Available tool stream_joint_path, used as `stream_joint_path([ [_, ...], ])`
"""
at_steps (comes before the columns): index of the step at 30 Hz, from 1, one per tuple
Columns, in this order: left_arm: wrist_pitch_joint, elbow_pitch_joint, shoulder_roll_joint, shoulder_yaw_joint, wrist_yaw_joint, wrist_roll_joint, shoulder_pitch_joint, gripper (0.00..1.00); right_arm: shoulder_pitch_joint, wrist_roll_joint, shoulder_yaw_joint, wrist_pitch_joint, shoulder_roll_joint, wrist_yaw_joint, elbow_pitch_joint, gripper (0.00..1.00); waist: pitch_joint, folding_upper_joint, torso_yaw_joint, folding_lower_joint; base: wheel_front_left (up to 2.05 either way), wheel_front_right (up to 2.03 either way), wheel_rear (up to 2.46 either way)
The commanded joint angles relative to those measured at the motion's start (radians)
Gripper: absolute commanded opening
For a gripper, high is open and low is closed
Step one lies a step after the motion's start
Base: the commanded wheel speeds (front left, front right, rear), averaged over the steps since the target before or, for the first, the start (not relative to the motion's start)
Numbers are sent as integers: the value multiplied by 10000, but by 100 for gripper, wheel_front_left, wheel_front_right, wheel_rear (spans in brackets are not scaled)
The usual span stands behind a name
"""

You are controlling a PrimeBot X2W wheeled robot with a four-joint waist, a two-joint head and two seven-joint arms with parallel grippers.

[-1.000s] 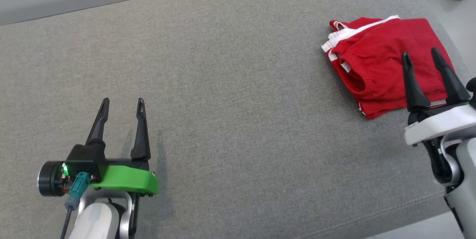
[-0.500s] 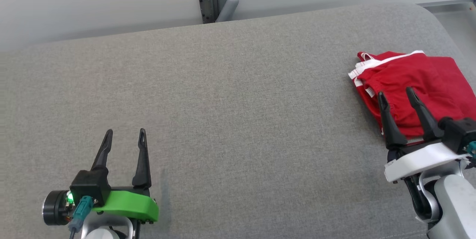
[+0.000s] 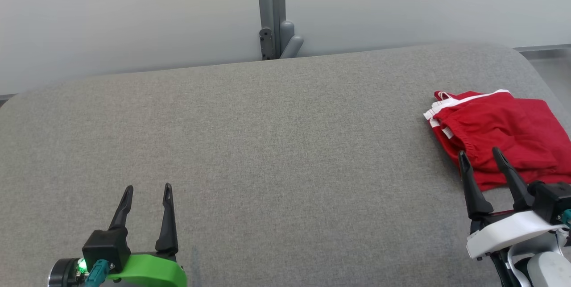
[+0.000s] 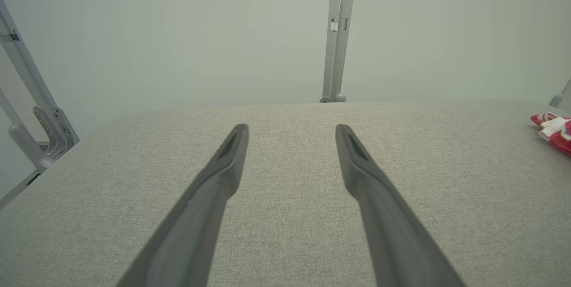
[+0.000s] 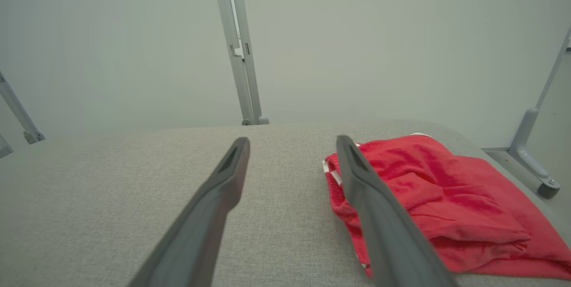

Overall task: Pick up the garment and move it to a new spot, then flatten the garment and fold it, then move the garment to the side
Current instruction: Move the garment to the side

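A folded red garment [image 3: 499, 135] with white trim lies at the right end of the grey padded table [image 3: 276, 144]. In the right wrist view the garment [image 5: 428, 197] sits just right of the fingers. My right gripper [image 3: 480, 154] hovers open at the garment's near edge, nothing between its fingers. The same gripper [image 5: 292, 144] stands wide apart at the garment's near edge. My left gripper [image 3: 148, 188] is open at the lower left, far from the garment. In the left wrist view that gripper [image 4: 292, 128] points across the table, with a corner of the garment [image 4: 553, 128] at the far right.
A pale wall with a grey metal post [image 3: 272, 14] stands behind the table. The table's rounded right corner [image 3: 513, 52] lies just beyond the garment. A metal frame leg [image 5: 533, 153] with a castor stands off the right side. Bare grey cloth spans the middle and left.
The head camera has tilted up, so table and garment sit lower in view and the wall shows. Both grippers stay open. The right gripper has drawn back to the garment's near edge.
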Motion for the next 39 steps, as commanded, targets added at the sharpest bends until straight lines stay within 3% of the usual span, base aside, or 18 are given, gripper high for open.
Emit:
stream_joint_path([
  [1, 29, -77, 71, 29, 78, -19, 167, 100, 207, -66, -73, 67, 44, -13, -158, 100, -75, 0, -15, 1, 0, 0, 0],
  [39, 190, -140, 247, -134, 334, -212, 282, 100, 577, -58, -337, 393, 263, -13, -598, 100, -186, 0, 124, 1, 0, 0, 0],
])
